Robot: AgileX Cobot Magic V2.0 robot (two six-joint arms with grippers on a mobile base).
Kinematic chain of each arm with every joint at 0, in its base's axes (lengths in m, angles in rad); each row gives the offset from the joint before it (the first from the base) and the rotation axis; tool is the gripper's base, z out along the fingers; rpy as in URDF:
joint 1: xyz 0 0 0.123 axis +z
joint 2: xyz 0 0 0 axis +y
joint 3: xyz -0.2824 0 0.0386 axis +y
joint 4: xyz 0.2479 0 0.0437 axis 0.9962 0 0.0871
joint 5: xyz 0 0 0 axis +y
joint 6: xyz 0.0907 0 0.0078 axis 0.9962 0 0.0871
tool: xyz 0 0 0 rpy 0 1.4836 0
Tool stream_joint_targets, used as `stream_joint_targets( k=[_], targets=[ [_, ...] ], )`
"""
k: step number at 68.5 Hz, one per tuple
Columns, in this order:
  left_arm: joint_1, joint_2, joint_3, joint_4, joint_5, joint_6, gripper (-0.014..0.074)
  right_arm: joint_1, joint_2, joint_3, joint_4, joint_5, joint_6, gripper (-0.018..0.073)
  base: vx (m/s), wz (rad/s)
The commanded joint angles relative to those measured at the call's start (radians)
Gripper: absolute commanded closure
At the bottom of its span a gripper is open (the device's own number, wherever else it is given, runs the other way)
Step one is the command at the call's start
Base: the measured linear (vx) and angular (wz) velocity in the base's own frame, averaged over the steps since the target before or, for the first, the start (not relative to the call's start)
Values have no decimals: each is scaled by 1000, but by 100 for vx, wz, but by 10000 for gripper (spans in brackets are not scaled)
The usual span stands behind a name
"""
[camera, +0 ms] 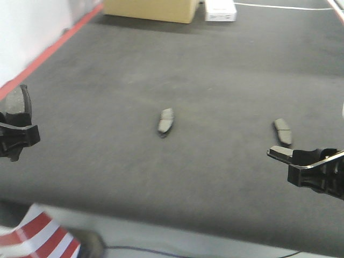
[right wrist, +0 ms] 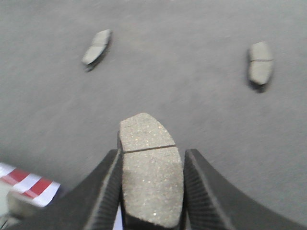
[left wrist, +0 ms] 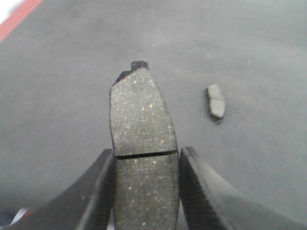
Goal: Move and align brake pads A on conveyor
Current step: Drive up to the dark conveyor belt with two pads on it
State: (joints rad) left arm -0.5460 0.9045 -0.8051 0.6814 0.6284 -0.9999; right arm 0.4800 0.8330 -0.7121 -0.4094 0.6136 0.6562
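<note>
Four pads noted. Left pad [left wrist: 144, 158] was clamped between the left claw [camera: 12, 134] fingers [left wrist: 93, 196], groove across its face, tip pointing away from the claw, held above the belt [camera: 161, 64]. Right pad [right wrist: 149, 167] was clamped likewise in the right claw [camera: 301, 161], projecting forward past the fingers [right wrist: 206, 191].

Centre pad [camera: 166, 121] lay loose on the belt, ahead and to the right of the left claw, ahead and to the left of the right claw. Fourth pad [camera: 282, 131] lay on the belt just beyond the right claw, apart from it.

Red edge [camera: 48, 51] ran beyond the left claw. Far end: box [camera: 150, 9], and white carton [camera: 220, 11] with print too blurred to read. Red-white striped panel [camera: 37, 236] near the left claw.
</note>
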Motion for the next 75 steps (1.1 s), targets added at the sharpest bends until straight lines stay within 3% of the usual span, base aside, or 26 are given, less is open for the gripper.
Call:
stream_joint_targets(
  k=[1,39,75],
  targets=[
    [-4,-12,-32,35,-66,-4,468,-3,-10,-29,-32,-73,-4,482,21,-32],
    [-4,-12,-32,35,-66,-4,468,-3,-10,-29,-32,-74,-4,482,15,-30],
    [-4,-12,-32,35,-66,-4,468,-3,-10,-29,-32,-75,-4,482,3,-4]
  ],
)
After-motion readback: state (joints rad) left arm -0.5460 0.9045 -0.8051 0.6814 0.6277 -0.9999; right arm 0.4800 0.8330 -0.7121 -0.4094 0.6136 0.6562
